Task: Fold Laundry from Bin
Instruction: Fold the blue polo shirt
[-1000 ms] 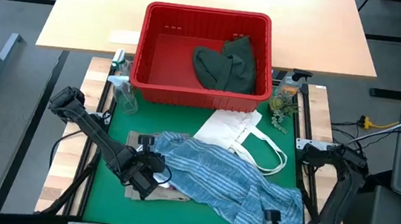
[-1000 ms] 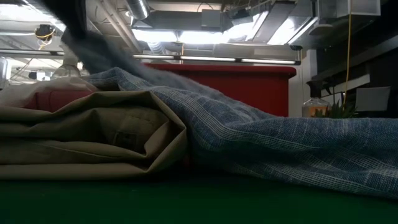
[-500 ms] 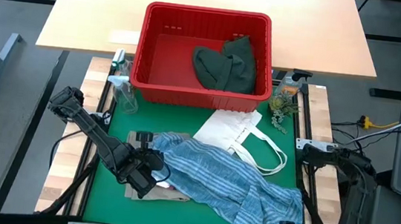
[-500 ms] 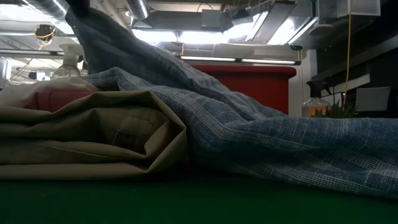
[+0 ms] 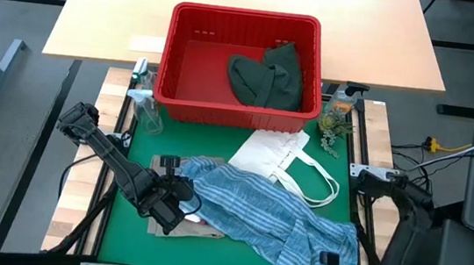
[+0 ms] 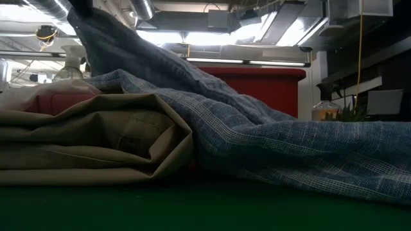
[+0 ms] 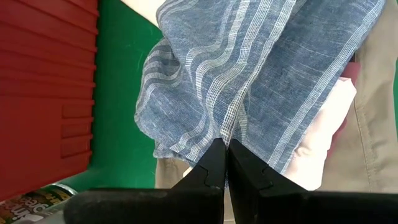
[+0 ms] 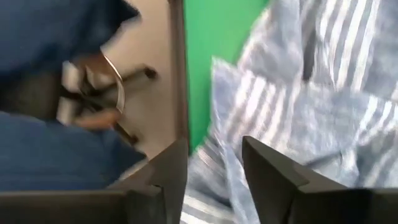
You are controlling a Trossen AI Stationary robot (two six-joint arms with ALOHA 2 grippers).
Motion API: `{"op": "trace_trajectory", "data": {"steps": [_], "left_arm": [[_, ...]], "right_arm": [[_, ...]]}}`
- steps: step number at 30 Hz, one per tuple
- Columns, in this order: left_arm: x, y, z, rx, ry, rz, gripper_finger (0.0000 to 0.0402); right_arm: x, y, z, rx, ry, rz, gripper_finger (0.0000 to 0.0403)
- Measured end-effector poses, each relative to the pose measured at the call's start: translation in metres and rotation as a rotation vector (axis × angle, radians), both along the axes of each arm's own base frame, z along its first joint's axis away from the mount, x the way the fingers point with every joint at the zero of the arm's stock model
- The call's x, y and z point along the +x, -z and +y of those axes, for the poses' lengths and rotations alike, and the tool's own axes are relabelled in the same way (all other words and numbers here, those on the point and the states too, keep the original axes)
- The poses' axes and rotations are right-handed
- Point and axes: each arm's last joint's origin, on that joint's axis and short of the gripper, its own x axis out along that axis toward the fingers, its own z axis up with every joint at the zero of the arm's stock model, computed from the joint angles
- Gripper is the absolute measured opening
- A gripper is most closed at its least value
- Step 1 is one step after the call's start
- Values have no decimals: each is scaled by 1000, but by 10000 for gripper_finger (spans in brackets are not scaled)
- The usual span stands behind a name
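The blue-white striped shirt [image 5: 264, 213] lies spread across the green mat, its left part over a folded tan garment [image 6: 83, 138]. My left gripper [image 5: 180, 199] is shut on the shirt's left end. My right gripper [image 8: 214, 180] stands open over the shirt's near right corner [image 5: 331, 248], with striped cloth showing between its fingers; I cannot tell whether they touch it. A dark green garment [image 5: 269, 76] lies in the red bin [image 5: 183, 56] at the far side. A pale cloth [image 7: 326, 127] shows under the shirt. My left gripper pinches a gathered fold of the striped shirt [image 7: 229, 127] between its two shut fingers, near the shirt's left end. The fingers slant down from above. The cloth rises in a slope to the grip [image 6: 109, 35], while the rest lies on the tan garment and the mat.
A flat white tote bag [image 5: 287, 160] with loop handles lies between the bin and the shirt. A spray bottle [image 5: 145, 110] stands at the bin's left corner, a small plant [image 5: 335, 121] at its right. Bare green mat [image 5: 142, 149] shows at far left.
My left gripper has risen a little with the shirt's left end, which now stands up in a steeper slope in the low view. The rest of the shirt stays on the mat and the tan garment.
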Motion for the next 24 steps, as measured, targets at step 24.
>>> {"op": "trace_trajectory", "data": {"steps": [24], "left_arm": [[-2, 0, -5, 7, 22, -14, 0]], "right_arm": [[39, 73, 3, -158, -127, 304, 113]]}}
